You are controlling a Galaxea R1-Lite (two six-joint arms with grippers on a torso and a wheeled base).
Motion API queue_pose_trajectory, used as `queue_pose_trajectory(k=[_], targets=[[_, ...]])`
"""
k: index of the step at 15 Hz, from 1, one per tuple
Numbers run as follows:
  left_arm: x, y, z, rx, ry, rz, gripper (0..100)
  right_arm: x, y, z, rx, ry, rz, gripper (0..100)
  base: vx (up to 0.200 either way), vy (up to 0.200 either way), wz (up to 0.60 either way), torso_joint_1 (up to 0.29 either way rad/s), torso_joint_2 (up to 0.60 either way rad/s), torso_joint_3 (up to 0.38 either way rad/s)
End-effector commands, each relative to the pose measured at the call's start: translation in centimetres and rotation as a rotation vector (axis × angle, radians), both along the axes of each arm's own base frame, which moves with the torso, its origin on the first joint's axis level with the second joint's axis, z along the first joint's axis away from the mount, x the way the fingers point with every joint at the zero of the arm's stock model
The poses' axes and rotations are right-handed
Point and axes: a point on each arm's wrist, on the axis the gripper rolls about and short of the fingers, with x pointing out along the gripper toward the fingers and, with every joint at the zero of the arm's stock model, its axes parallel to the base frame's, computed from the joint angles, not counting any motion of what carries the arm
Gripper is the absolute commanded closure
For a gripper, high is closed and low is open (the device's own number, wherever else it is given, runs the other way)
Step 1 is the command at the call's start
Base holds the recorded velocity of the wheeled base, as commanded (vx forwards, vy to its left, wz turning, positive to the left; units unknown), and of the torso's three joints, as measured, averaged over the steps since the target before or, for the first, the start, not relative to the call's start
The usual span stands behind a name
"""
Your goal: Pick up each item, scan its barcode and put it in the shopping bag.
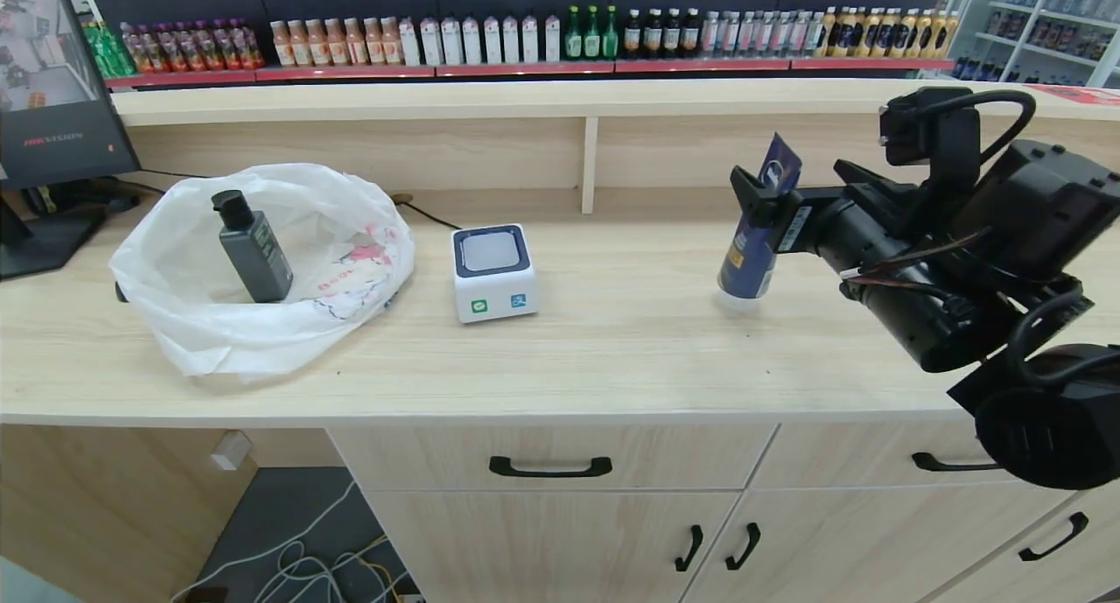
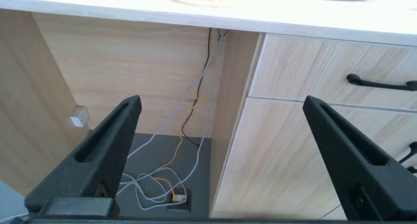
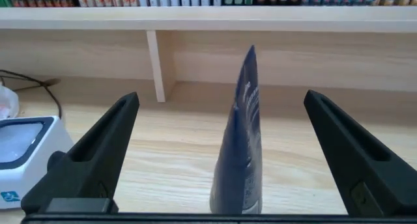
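One blue tube (image 1: 754, 235), cap down on the pale wood tabletop (image 1: 612, 349), leaning a little, off to the right side. Right pincer (image 1: 763, 187) around the tube's upper half, released: two black fingers (image 3: 98, 152) spread wide, one on each side, with a gap between each and the tube, so no grip on it. To the left of the tube, well apart, one small white scanner (image 1: 494, 273), a box with a dark-rimmed window on top and two little coloured squares on its front. Farther left again, one white plastic shopping bag (image 1: 350, 262), lying open and crumpled on the tabletop, with red print on one side. Inside the bag, one dark bottle (image 1: 254, 248) with a black cap, upright but tipped a bit. So one item in the bag and one item outside it. At the far left edge, one dark screen (image 1: 52, 78) on a stand. Behind the tabletop, a raised wooden ledge, and past that one long shelf (image 1: 525, 67) with a row of many bottles, too small to count well. Left pincer (image 2: 223, 103) down low, under the tabletop's edge, in front of the cupboard, also released, its two fingers wide apart. Five black handles (image 1: 551, 467) on the drawers and doors below. Some loose cables (image 2: 163, 178) on the floor in the gap beside the cupboard.
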Motion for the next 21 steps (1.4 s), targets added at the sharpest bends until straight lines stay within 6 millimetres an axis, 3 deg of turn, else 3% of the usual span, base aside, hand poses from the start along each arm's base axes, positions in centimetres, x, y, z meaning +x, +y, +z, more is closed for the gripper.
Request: queue_pose_trajectory(k=[1,5,21], targets=[[0.0,0.0,0.0,0.0,-0.001,0.001,0,0.6,-0.2,0.0,0.002,0.007,-0.011,0,0.0,0.0,0.0,0.0,0.0,0.0],[0.0,0.0,0.0,0.0,-0.001,0.001,0,3.6,-1.3,-1.4,-0.013,0.055,-0.073,0,0.0,0.0,0.0,0.0,0.0,0.0],[0.0,0.0,0.0,0.0,-0.001,0.001,0,5.9,-0.9,-5.2,0.042,0.15,-0.065,0,0.0,0.0,0.0,0.0,0.0,0.0]])
